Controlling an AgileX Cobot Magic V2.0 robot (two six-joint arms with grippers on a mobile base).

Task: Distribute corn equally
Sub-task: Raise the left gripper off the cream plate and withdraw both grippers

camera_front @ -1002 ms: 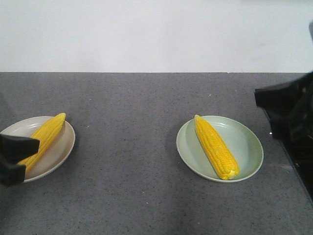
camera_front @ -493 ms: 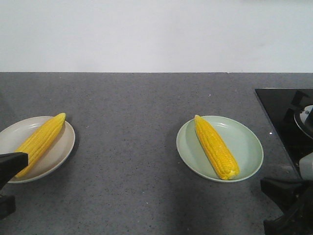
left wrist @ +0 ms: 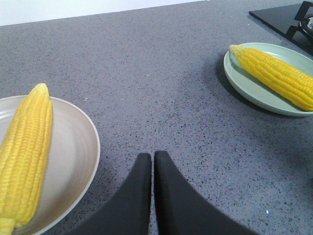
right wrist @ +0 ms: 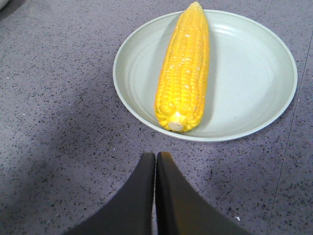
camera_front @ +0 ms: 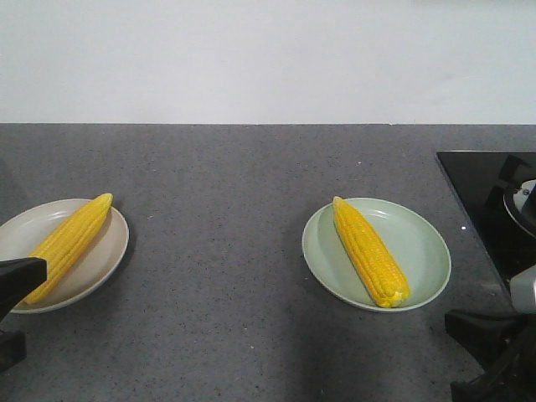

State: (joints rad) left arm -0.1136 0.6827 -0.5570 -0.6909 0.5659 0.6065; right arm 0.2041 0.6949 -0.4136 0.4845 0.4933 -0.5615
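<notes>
One corn cob (camera_front: 69, 243) lies on the beige plate (camera_front: 105, 260) at the left; the left wrist view shows this corn (left wrist: 24, 152) and beige plate (left wrist: 78, 161) too. A second corn cob (camera_front: 370, 251) lies on the pale green plate (camera_front: 423, 251) at the right, and the right wrist view has the same corn (right wrist: 185, 68) on the green plate (right wrist: 249, 73). My left gripper (left wrist: 153, 157) is shut and empty, over bare counter beside the beige plate. My right gripper (right wrist: 156, 157) is shut and empty, just short of the green plate's near rim. Both grippers sit at the bottom corners of the front view.
A black stovetop (camera_front: 490, 201) with a burner grate lies at the counter's right end, and its corner (left wrist: 283, 14) shows in the left wrist view. The grey speckled counter (camera_front: 218, 209) ends at a white wall behind.
The right arm dropped from beside the green plate down to the bottom right corner. The left arm barely moved, staying beside the beige plate. Both cobs stayed put.
</notes>
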